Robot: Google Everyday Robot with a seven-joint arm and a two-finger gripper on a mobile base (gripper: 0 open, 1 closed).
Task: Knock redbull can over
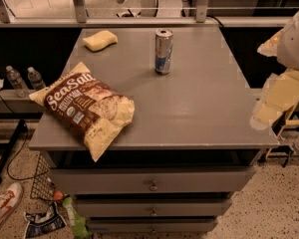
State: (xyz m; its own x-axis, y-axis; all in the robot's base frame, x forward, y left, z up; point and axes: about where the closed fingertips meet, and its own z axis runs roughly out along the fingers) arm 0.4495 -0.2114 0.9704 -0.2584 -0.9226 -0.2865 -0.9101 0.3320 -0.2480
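Observation:
The redbull can [163, 51] is slim, silver and blue with a small red mark. It stands upright on the grey cabinet top [199, 103], toward the back and middle. My gripper [271, 106] is a pale cream shape at the right edge of the view, beside the cabinet's right side. It hangs well above the level of the top, well to the right of the can and in front of it, and touches nothing.
A large brown and yellow sea-salt chip bag [87, 108] lies at the front left and overhangs the edge. A yellow sponge [99, 40] lies at the back left. A railing [139, 14] runs behind the cabinet. Water bottles [21, 78] and a shoe [2, 205] are on the left.

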